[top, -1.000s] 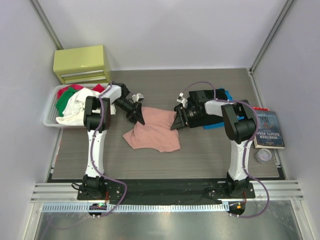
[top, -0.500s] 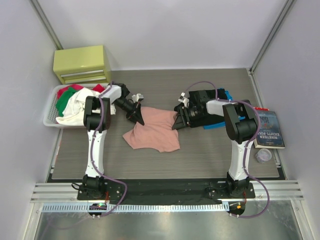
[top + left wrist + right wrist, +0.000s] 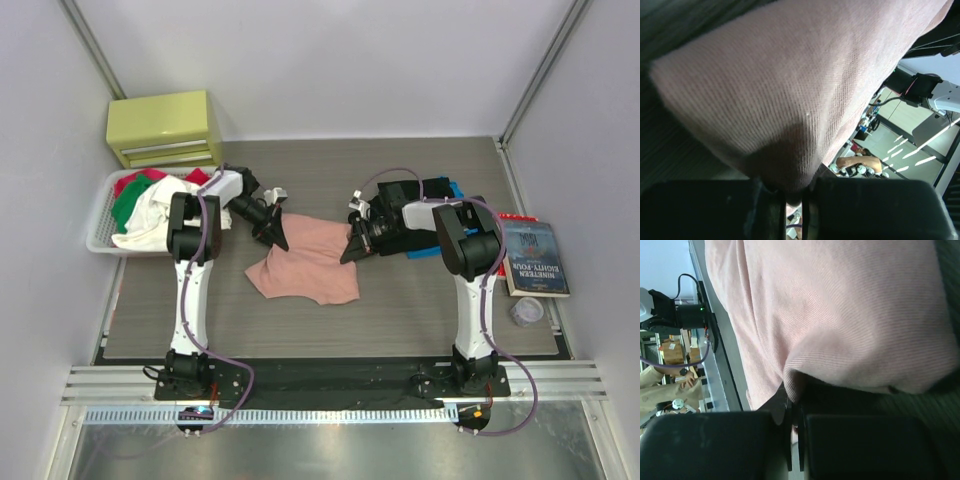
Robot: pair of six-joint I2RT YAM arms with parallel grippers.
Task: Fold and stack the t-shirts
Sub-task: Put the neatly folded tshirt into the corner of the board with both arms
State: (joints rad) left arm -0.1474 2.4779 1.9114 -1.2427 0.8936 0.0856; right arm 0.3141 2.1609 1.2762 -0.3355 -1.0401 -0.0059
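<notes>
The wooden table (image 3: 420, 310) carries the salmon-pink t-shirt (image 3: 305, 265), which lies crumpled at its middle between the two arms. A black t-shirt (image 3: 427, 250) lies under the right arm, just beside the pink one's right edge. The left gripper (image 3: 278, 238) pinches the pink shirt's left side, its fingers clamped on a fold. The right gripper (image 3: 352, 248) is likewise closed on the right side.

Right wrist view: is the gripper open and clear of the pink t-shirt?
No. The right gripper is shut, with a fold of the salmon-pink t-shirt pinched in it.
</notes>
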